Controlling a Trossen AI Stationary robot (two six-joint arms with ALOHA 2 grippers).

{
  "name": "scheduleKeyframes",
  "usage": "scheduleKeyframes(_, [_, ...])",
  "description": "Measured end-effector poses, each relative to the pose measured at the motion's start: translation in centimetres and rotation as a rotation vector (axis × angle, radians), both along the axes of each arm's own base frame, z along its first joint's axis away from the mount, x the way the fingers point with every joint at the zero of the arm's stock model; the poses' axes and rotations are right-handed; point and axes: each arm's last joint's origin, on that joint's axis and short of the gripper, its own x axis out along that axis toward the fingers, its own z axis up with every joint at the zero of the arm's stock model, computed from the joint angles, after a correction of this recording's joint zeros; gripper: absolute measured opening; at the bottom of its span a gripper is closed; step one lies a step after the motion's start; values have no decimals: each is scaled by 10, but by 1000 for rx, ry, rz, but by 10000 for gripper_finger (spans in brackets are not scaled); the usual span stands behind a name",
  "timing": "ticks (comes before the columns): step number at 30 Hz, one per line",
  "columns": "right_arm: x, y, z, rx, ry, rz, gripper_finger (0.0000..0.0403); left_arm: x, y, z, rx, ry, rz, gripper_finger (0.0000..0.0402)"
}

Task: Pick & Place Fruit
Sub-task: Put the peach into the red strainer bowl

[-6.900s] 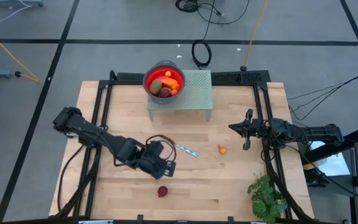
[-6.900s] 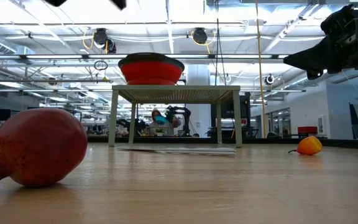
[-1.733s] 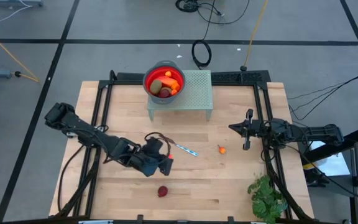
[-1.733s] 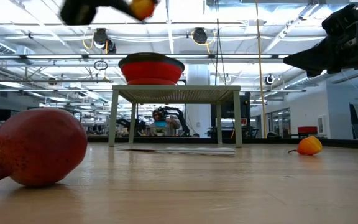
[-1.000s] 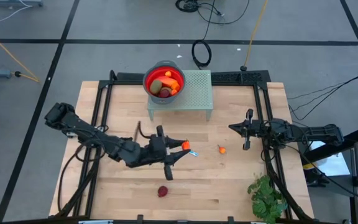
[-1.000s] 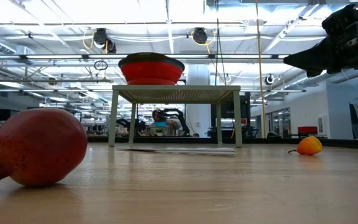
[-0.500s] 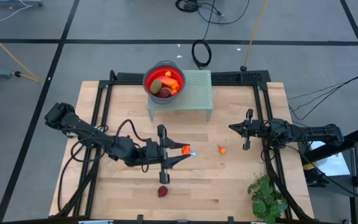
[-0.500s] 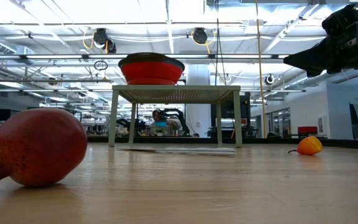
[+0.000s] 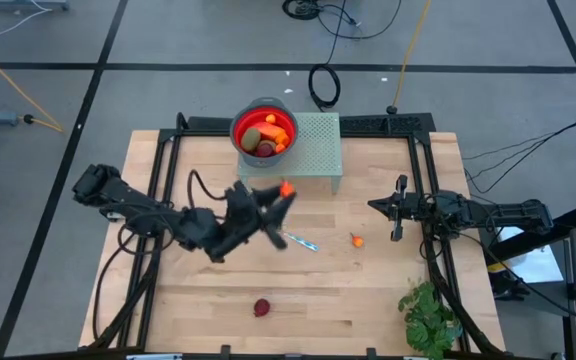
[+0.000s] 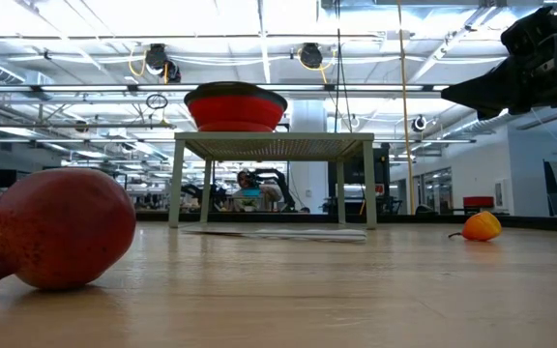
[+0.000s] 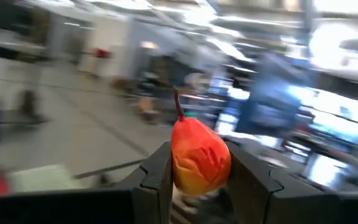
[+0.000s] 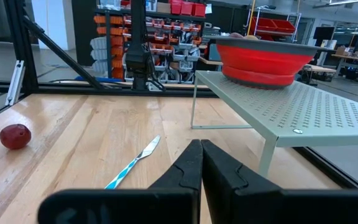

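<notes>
The left gripper (image 9: 280,197) is seen raised over the middle of the table (image 9: 368,300), its jaws partly closed on a small red-orange fruit (image 11: 199,157), which is pinched between the two dark fingers (image 11: 157,174) with its stem pointing up. Half a second ago the gripper was pointed out over the knife, near the table's centre; since then it has been swung back toward the pale green stand (image 9: 313,150), so that the held fruit (image 9: 287,188) now lies just in front of the stand's front edge and close to the red bowl (image 9: 263,128). The bowl (already holding several orange, olive-brown and dark red pieces) is set on the stand's left end. The thin knife (image 9: 298,241) is left uncovered on the wood beside the gripper. The dark red round fruit (image 10: 56,230) and the tiny orange fruit (image 10: 481,226) have not been moved; both are lying on the table, well apart. The right gripper (image 12: 199,163) is kept where it was, at the table's right side, its jaws fully closed and empty.
</notes>
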Motion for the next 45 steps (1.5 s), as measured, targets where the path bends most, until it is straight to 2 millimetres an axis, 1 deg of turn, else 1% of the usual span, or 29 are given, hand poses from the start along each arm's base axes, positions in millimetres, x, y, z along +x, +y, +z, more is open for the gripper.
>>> scheduleKeyframes(3, [0,0,0,0,0,0,0,3,17,-1,-12,31,139,118])
scheduleKeyframes(8, [0,0,0,0,0,0,0,10,51,-1,47,107,298,118])
scheduleKeyframes(14, [0,0,0,0,0,0,0,15,99,-1,135,215,464,118])
scheduleKeyframes(20, [0,0,0,0,0,0,0,15,142,-1,203,312,590,118])
scheduleKeyframes(24, [0,0,0,1,0,0,0,15,169,2,256,376,601,118])
scheduleKeyframes(27, [0,0,0,0,0,-1,0,15,189,9,259,475,602,118])
scheduleKeyframes(30, [0,0,0,1,0,-5,0,12,210,17,227,556,556,118])
scheduleKeyframes(35, [0,0,0,1,0,-5,0,0,240,25,130,602,495,118])
scheduleKeyframes(40, [0,0,0,1,0,-5,0,-10,262,22,42,592,432,118])
scheduleKeyframes(45, [0,0,0,1,0,-6,0,-14,277,9,-69,619,361,118])
